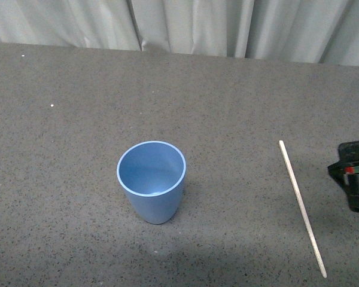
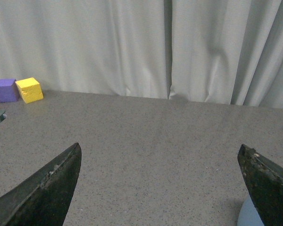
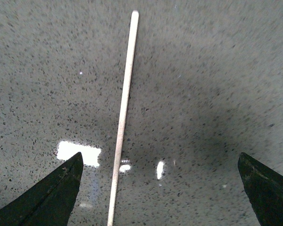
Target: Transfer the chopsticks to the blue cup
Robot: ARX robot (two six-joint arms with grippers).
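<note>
So, the chopstick point(image 1: 302, 206) lies flat on the table point(image 1: 78, 119), well to the right of the cup point(image 1: 151, 179). It runs from far to near, its near end angled a little rightward. The cup stands upright and empty, rim up.

My right gripper point(image 3: 159, 155) hangs over the chopstick with its fingers spread wide and nothing held. In the wrist view the chopstick passes between them, but off-centre, nearer one finger than the other. My left gripper point(image 2: 159, 147) is also wide open and empty, looking across bare table toward the curtain point(image 2: 132, 47), with the cup's edge just showing behind one finger.

I judge the pick has not begun, and that is where I expect trouble. The chopstick is thin and flush with the table, so if I come down too high the fingers will close over it. If I come down too low, the tips dig into the table. Because it sits off-centre, the nearer finger would reach it first and could roll or skid it away.

Gripping far from its middle could let it swing in the grip. At the cup, a tilted chopstick could catch the rim — the cup looks light enough to tip.
</note>
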